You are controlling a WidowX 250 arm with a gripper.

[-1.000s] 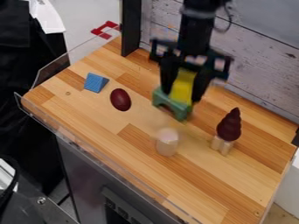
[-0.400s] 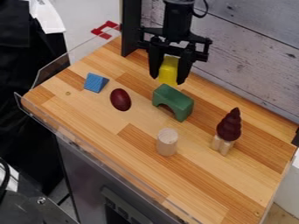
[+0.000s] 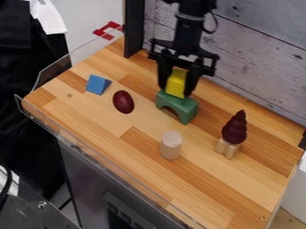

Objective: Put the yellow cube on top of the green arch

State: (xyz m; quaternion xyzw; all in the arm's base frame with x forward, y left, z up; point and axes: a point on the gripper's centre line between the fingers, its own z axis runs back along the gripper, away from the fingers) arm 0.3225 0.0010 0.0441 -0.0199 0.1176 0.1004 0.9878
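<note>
My gripper [image 3: 175,92] hangs over the back middle of the wooden table, shut on the yellow cube [image 3: 176,83], with one finger on each side of it. Directly below stands the green arch [image 3: 184,107], upright with its opening facing the front left. The cube's lower end overlaps the arch's top edge in the view; whether the two touch, I cannot tell.
A dark red egg [image 3: 123,102] and a blue wedge [image 3: 97,84] lie left of the arch. In front stands a pale cylinder [image 3: 171,145]. To the right, a dark red cone [image 3: 235,128] sits on a light wooden block [image 3: 227,148]. A wooden wall runs behind.
Since the latest earlier frame, my gripper and the yellow cube have come down and slightly right, from behind the arch to its top. One second ago they were farther right and lower.
</note>
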